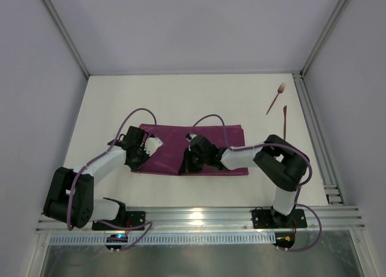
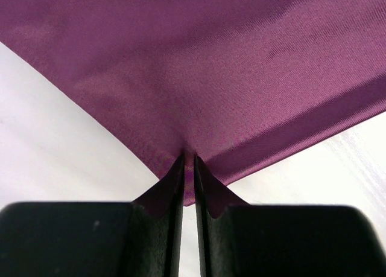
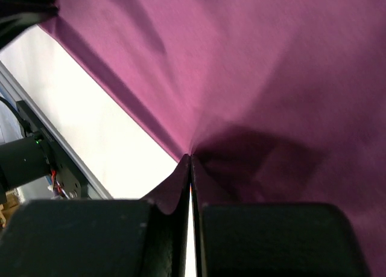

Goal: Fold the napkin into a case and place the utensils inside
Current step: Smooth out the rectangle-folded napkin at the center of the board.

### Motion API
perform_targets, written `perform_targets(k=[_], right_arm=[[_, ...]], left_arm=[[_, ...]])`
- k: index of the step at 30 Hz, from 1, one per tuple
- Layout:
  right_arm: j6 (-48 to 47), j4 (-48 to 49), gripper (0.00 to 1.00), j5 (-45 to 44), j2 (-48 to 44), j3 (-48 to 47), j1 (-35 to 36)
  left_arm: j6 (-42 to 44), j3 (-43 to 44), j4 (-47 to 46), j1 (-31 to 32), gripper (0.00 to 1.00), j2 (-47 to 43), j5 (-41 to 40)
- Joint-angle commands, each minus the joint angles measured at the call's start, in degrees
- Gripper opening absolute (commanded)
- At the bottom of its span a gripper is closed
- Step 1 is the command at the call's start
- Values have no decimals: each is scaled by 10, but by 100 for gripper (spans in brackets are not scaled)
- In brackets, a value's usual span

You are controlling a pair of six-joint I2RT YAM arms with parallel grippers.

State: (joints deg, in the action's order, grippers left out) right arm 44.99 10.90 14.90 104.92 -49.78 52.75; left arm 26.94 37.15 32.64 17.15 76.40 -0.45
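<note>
The plum-purple napkin (image 1: pixel 172 141) lies as a wide flat rectangle in the middle of the white table. My left gripper (image 1: pixel 139 162) is shut on its near left corner; in the left wrist view the cloth (image 2: pixel 199 60) is pinched between the black fingertips (image 2: pixel 189 159). My right gripper (image 1: pixel 188 166) is shut on the near edge about halfway along, where the napkin (image 3: pixel 253 66) puckers at the jaws (image 3: pixel 190 159). The copper-brown fork (image 1: pixel 276 98) and knife (image 1: pixel 284 120) lie apart from the cloth at the far right.
A metal rail (image 1: pixel 313 132) runs along the table's right side, just beyond the utensils. Another rail (image 1: pixel 199 216) crosses the near edge and carries both arm bases. Pale walls enclose the table on the left, back and right.
</note>
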Motion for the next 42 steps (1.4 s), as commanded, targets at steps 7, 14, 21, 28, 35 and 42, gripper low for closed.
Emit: perform_targets(k=[7,14,21,28,35,42], right_arm=[[48,-34,3,-39,-124,165,-55],[48,-45,3,-29,-222,262,-152],[-53,-190,3,7,-327,209,-151],[-69,-149,3,7,-304,106,-112],[-35,-70,3,14,-147,54,-112],[-6,-66,3,-17,-144,123,-138]], left_arm=[[24,-40,-28,-4,11,19,-45],[22,-42,-27,-4,12,12,-35],[16,-30,-10,-4,14,-5,-8],[-5,-9,20,-4,17,-34,3],[-15,-1,44,-4,22,-68,3],[-8,-29,21,-4,22,-33,-26]])
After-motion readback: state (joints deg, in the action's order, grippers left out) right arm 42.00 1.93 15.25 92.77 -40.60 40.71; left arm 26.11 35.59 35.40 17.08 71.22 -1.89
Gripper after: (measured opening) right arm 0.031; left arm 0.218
